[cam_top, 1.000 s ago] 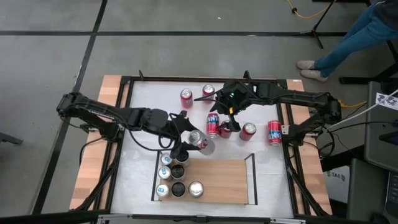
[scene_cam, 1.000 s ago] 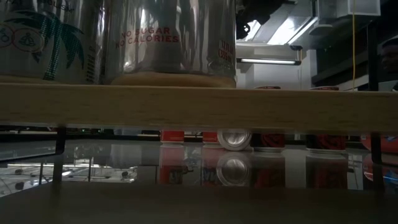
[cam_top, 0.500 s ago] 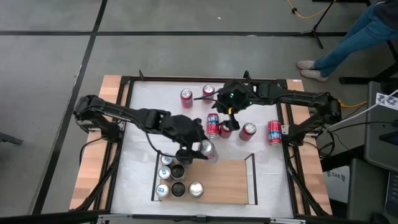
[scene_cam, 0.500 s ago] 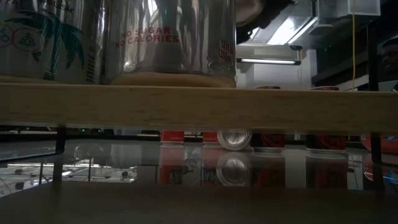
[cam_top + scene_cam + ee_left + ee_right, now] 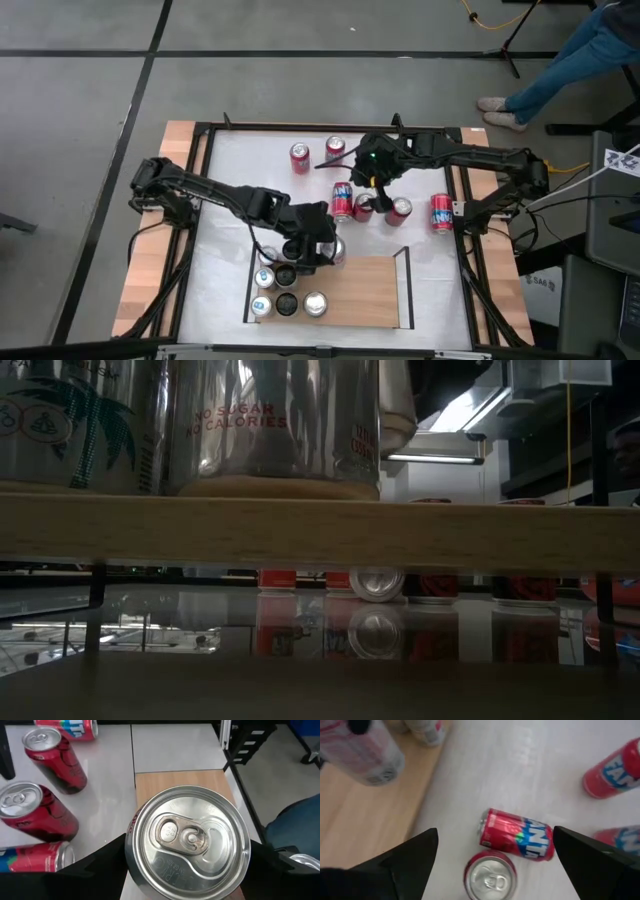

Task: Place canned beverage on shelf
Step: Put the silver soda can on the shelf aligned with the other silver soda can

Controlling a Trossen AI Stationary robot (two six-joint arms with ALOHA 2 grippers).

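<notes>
Can in hand: I have a silver can [image 5: 187, 847] between the fingers of my left gripper [image 5: 322, 252]; the left wrist view looks straight onto its lid and pull tab, so I read its long axis as running along the gripper's line of sight.
Left claw: closed partway, a dark finger on each side of the can body, gripping it.
Where the can is: in the high view it sits at the back edge of the shelf [image 5: 365, 292], just beside the cans already standing there.
Shelf: the light-wood panel shows beyond the lid in the wrist view, so the bare wood lies straight ahead of the can and toward the shelf's right rail.
Stocked cans: a cluster [image 5: 283, 290] fills the shelf's left end; the open wood begins right next to it.
Relation that matters: as I judge it, the can must go down onto bare wood without clipping its nearest neighbour.
Right claw: my right gripper [image 5: 372, 190] hangs wide open and empty above the red cans [image 5: 343, 201] on the white table [image 5: 235, 160], well apart from the shelf.
Nearer arm: the left, by far.
Low view: the shelf edge, the stocked cans' lower bodies and the cans on the table beyond show; the held can's bottom shows at the top, still above the shelf.
</notes>
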